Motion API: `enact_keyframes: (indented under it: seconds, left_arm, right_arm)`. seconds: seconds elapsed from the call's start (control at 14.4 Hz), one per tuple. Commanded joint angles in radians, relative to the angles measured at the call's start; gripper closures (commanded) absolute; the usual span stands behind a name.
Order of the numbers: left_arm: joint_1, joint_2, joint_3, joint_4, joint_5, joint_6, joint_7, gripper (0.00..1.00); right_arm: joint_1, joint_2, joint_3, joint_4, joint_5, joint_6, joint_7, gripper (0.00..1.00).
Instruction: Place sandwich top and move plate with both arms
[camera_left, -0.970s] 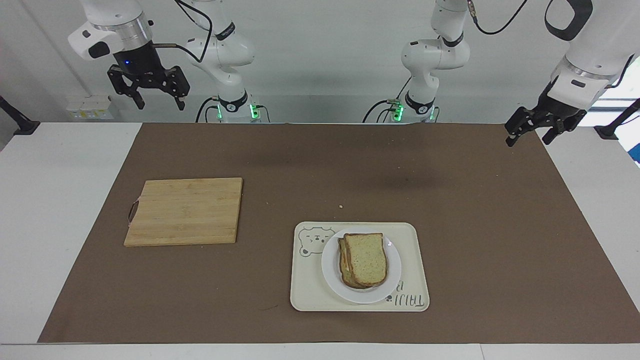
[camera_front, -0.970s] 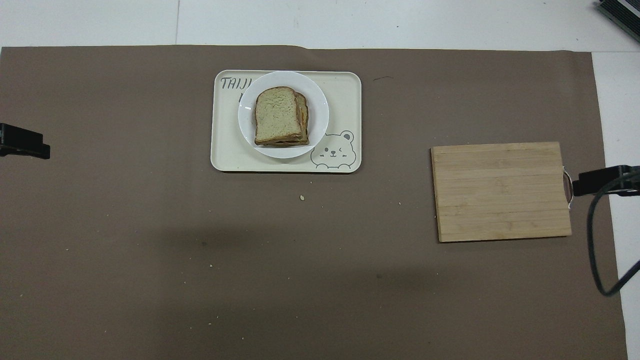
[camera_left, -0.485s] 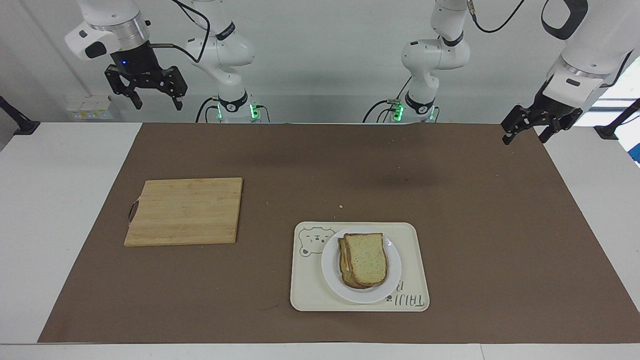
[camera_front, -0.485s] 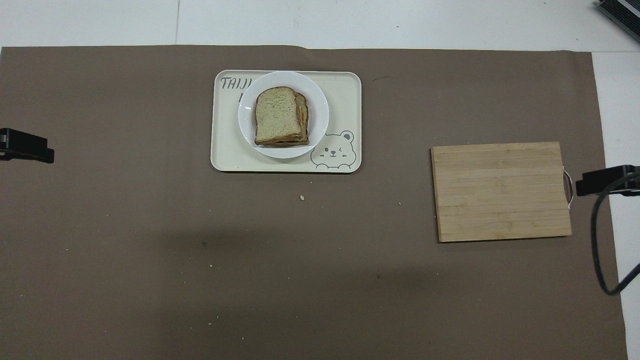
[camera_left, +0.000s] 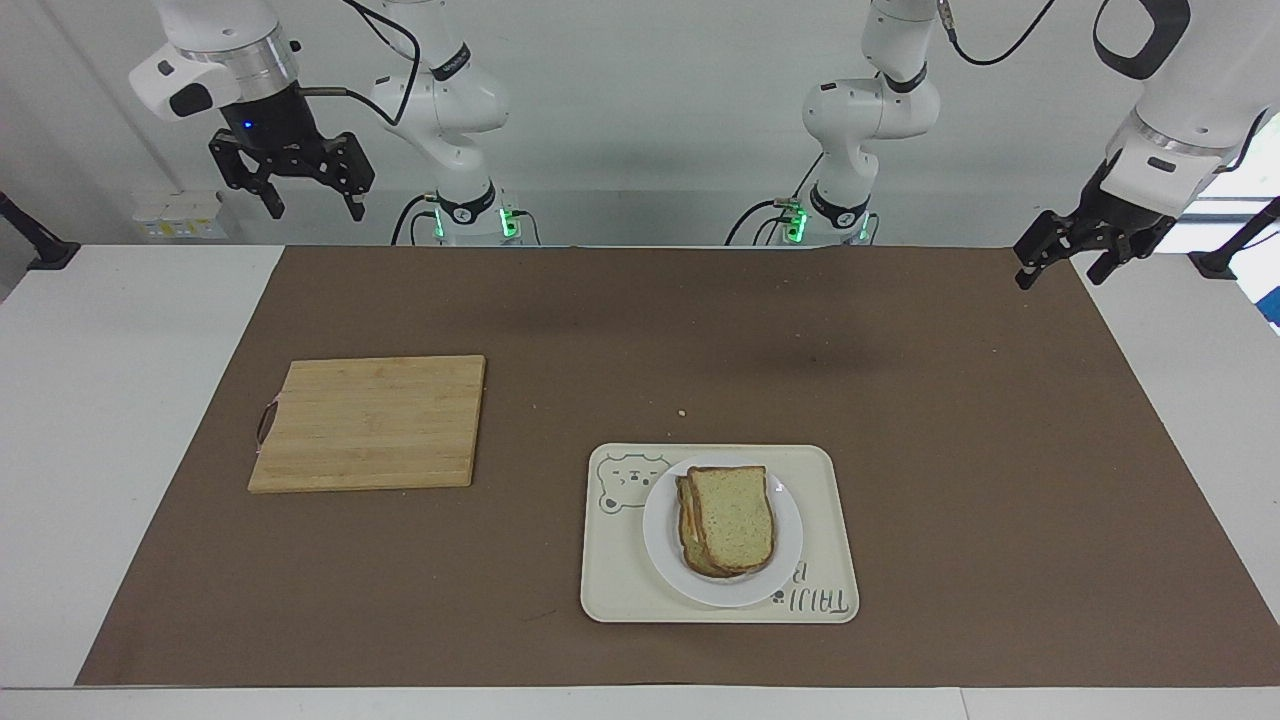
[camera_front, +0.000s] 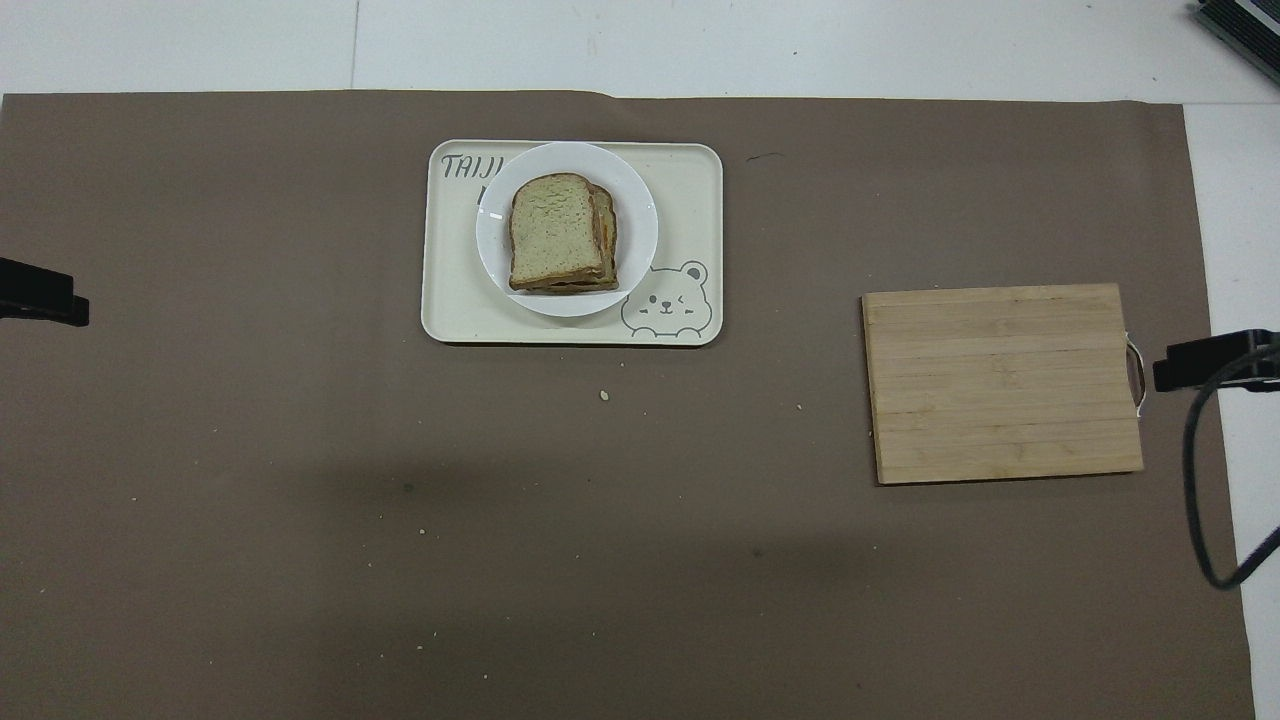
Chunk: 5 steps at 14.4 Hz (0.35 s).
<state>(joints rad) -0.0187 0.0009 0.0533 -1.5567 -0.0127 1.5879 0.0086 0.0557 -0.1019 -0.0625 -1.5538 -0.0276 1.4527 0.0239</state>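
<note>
The sandwich top lies on a stack of slices on the small white plate, a little askew, so the lower slices' edges show. The plate stands on the cream tray. It also shows in the overhead view: sandwich top, plate. My right gripper hangs high and open over the table's edge at the right arm's end, empty. My left gripper hangs open and empty over the mat's corner at the left arm's end. In the overhead view only the tips of the left gripper and right gripper show.
The cream tray with a bear drawing lies on the brown mat, farther from the robots than the wooden cutting board, which lies bare toward the right arm's end. A few crumbs dot the mat.
Both grippers have shifted only slightly while high at the table's ends; the left one drew back a little toward the edge. The sandwich, plate and tray have not moved.
</note>
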Motion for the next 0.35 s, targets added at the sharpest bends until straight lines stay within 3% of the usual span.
enact_keyframes:
  seconds: [0.0, 0.28]
  left_arm:
    - [-0.001, -0.027, 0.002, -0.026, 0.007, -0.002, -0.004, 0.00]
    - [-0.003, -0.028, 0.002, -0.026, 0.007, -0.028, -0.009, 0.00]
  right_arm:
    - [-0.016, -0.013, 0.004, -0.015, -0.005, 0.003, -0.036, 0.00]
    - [-0.014, -0.013, 0.006, -0.017, -0.002, 0.005, -0.038, 0.00]
